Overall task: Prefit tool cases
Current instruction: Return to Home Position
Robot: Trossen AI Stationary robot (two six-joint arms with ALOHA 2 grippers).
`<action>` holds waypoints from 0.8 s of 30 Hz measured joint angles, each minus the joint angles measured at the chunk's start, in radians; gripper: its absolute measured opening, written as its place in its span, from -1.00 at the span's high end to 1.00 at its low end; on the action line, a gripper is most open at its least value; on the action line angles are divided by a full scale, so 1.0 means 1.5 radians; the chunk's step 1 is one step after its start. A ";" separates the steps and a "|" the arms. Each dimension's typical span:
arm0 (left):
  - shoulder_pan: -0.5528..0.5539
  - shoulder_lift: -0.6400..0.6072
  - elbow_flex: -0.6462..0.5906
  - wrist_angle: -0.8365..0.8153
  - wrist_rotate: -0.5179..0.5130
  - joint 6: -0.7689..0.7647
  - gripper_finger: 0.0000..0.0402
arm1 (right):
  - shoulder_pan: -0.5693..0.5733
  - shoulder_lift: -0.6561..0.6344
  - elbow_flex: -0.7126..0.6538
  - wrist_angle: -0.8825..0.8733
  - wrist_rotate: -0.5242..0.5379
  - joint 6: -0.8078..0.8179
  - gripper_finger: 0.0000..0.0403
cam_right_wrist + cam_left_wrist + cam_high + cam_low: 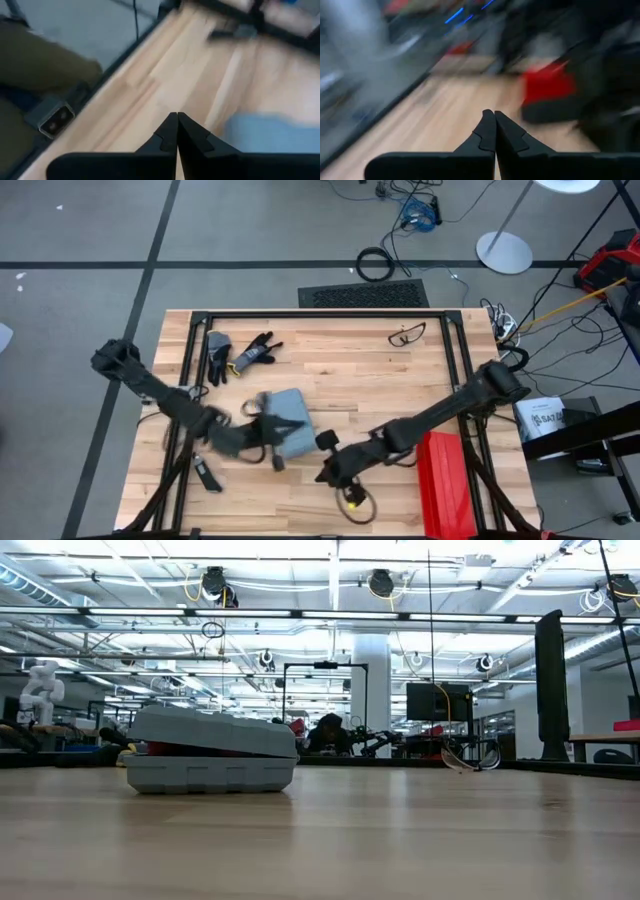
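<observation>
High view: tool case (291,434) lies flat, just off table centre toward 7 o'clock, lid down. Left gripper (250,438) is over the case's 9 o'clock half, well above it. Right gripper (325,473) is at the case's 4 o'clock, near but apart. Long red box (445,480) is out at the table's 4 o'clock, gloves (240,352) at 11, safety glasses (405,335) at 1. A small black tool lies loose out at the case's 8 o'clock

Low view: case (212,752) stands alone on the wood with no arm in shot. Lid is on the base, but there's a dark seam at its 9 o'clock end with something red showing in it; it may not be fully seated

Left wrist view: left gripper (494,116) has its fingers pressed together, nothing between them

Right wrist view: right gripper (177,117) is the same, tips meeting and empty; a blue-grey patch of the case (270,132) lies just beyond

Read: packing and closing look done. What's left is both arms getting clear to their rest pose; I'd check that lid seam
</observation>
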 joint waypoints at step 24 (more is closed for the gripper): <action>0.560 -0.322 -0.100 0.074 0.995 0.178 1.00 | -0.025 -0.845 -0.345 -0.025 0.082 -0.041 1.00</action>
